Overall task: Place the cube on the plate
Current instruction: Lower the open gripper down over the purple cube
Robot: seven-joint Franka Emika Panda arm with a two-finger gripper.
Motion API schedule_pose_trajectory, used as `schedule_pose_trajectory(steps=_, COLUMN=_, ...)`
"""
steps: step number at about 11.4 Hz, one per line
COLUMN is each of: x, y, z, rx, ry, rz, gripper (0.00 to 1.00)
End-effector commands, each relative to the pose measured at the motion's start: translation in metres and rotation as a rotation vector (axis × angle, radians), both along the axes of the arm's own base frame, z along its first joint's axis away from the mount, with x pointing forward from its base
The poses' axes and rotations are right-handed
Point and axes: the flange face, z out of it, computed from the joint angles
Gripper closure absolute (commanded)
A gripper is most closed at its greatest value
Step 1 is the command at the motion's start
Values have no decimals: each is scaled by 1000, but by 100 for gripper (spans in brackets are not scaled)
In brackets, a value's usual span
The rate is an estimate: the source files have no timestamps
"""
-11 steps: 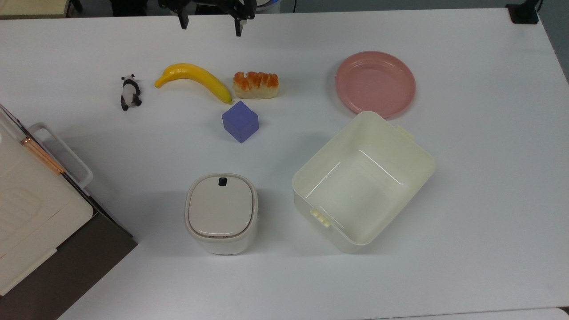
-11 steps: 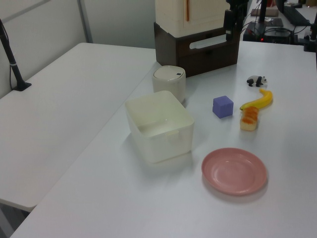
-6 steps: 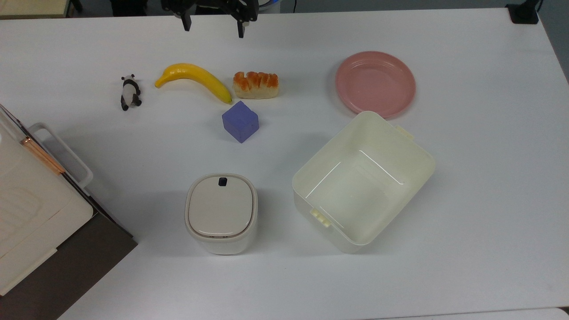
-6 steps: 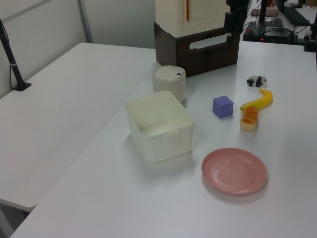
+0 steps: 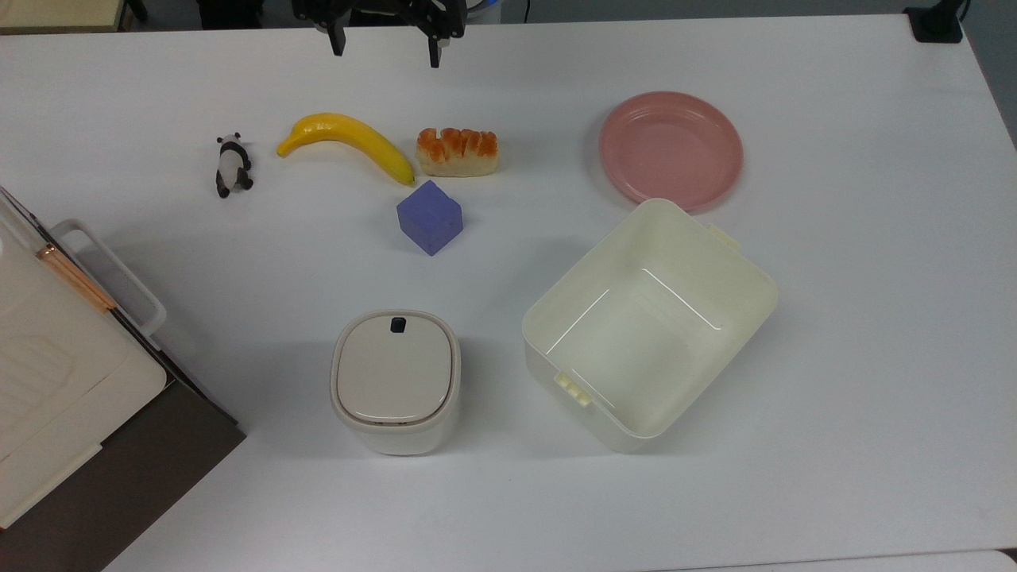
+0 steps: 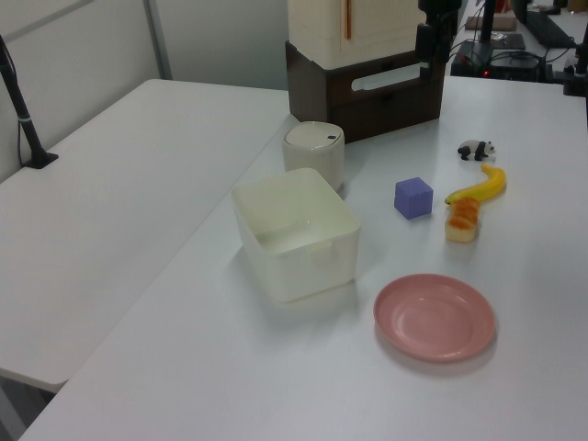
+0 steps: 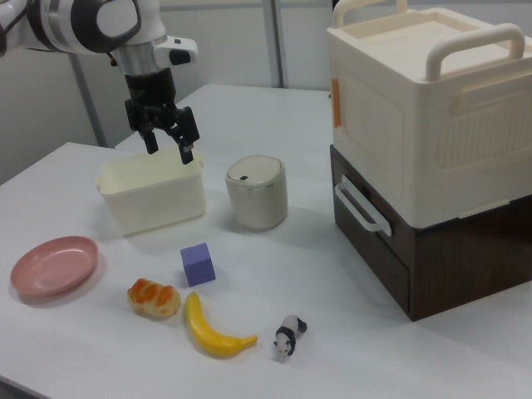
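- Two black fingers of your hand [image 5: 385,46] hang spread apart and empty at the top view's upper edge, above the banana [image 5: 349,141] and bread piece [image 5: 458,151]. The cube [image 5: 430,216] sits on the desk [image 5: 874,318], just below the banana's tip, well apart from the plate [image 5: 671,149].
- Left view: you see the cube between the lidded bin [image 6: 313,152] and the banana; the plate lies nearer, beside the cream tub [image 6: 294,232].
- Right view: your hand hovers high near the desk's edge, fingers parted; the cube rests near the bread.
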Motion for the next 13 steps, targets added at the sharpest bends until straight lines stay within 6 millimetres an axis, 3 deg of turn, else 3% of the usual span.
schedule_pose_trajectory(steps=1, x=1, y=8, z=-33, rx=-29, ry=-5, rz=38, gripper=0)
schedule_pose_trajectory(steps=4, x=13, y=22, z=-114, rx=-144, ry=-64, rz=101, gripper=0)
schedule_pose_trajectory(steps=7, x=24, y=21, z=-156, rx=-220, ry=-3, rz=148, gripper=0)
schedule_pose_trajectory(steps=9, x=19, y=21, z=-180, rx=-260, ry=27, rz=183, gripper=0)
schedule_pose_trajectory(steps=13, x=7, y=43, z=-229, rx=-323, ry=100, rz=284, gripper=0)
